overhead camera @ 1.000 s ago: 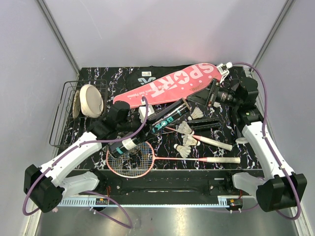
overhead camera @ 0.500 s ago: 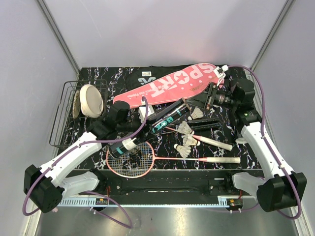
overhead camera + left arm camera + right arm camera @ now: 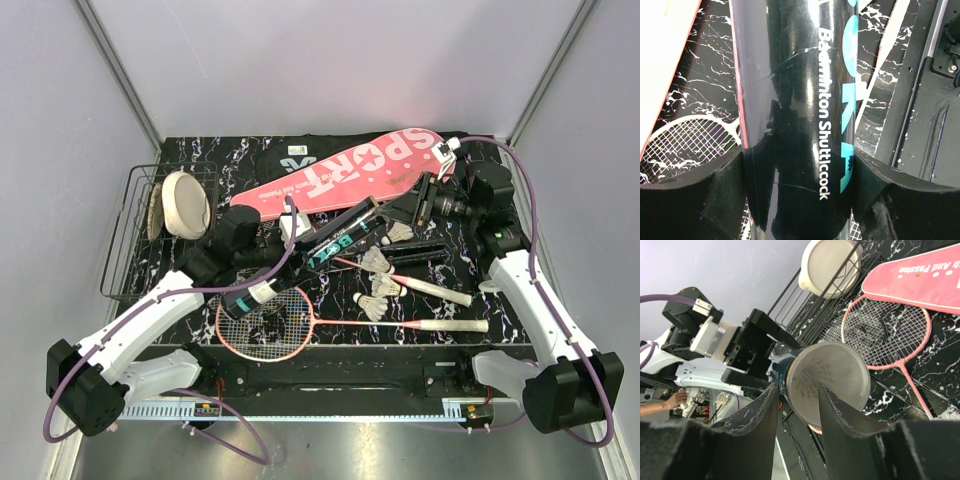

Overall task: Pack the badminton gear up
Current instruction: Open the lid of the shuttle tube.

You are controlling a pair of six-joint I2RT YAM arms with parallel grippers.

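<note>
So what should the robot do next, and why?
Probably the right gripper should close at the tube's mouth. Its jaws are open and empty, and the left gripper holds the tube with its open mouth facing the right gripper, ready to be gripped.

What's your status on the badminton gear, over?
Left gripper shut on dark tube. Right gripper open, empty, facing tube's open mouth. Shuttlecocks loose on table. Nothing between them.
</note>
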